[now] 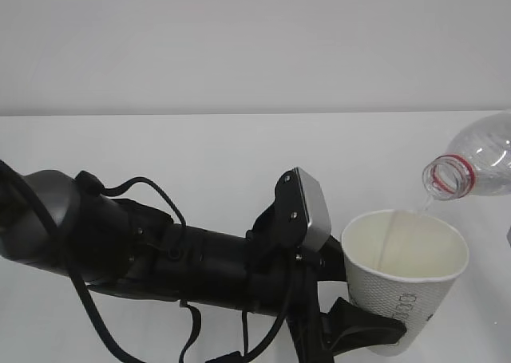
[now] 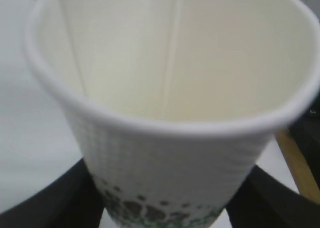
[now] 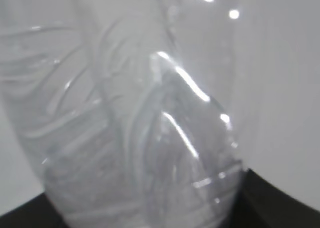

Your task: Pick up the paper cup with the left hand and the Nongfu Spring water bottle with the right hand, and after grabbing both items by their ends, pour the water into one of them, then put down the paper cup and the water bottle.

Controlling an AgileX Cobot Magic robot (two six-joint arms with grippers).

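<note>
Right wrist view: frame filled almost wholly by the Nongfu Spring water bottle, seen very close and out of focus. Clear plastic wall, curved ribs running across it, several bright glints of light on the ridges. No label or neck visible from here. Dark pincer fingers show at the bottom corners, right and left, against the bottle's sides. Pale, featureless background behind the bottle on the right.

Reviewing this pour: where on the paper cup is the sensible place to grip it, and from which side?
Low on the paper cup, near its narrow base, coming in from the side, as the left hand does here. The tapered wall is probably stiffer there, the open mouth stays clear for the bottle, and the fingers keep away from the thin water stream.
</note>
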